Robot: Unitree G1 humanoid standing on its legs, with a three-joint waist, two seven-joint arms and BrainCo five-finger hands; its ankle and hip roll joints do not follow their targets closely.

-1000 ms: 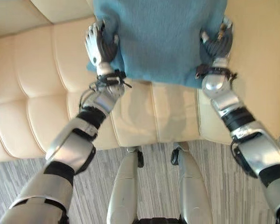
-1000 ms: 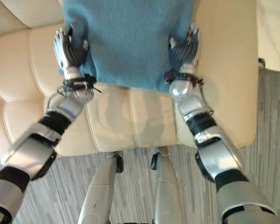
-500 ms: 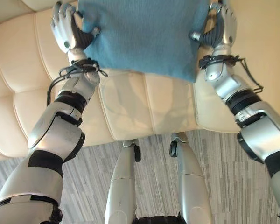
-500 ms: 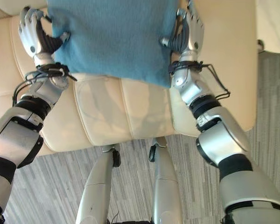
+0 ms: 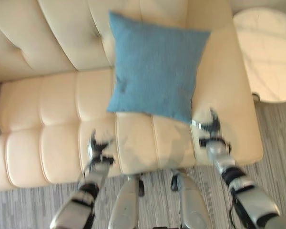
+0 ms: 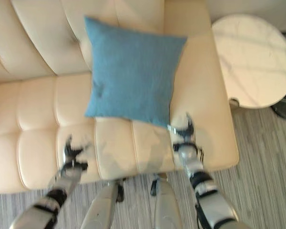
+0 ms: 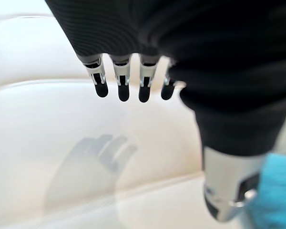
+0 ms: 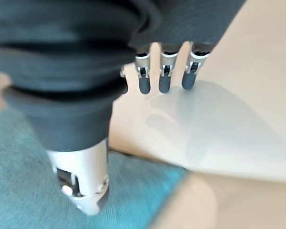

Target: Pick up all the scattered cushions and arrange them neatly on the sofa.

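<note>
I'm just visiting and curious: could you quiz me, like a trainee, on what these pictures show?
1. True or false: the blue cushion leans against the backrest of the cream sofa.
2. What stands beside the sofa's armrest? A) a lamp B) a round white table C) a basket
3. Fill in: the left hand and the right hand are both ____, holding nothing.

Key: 1 true; 2 B; 3 open.
</note>
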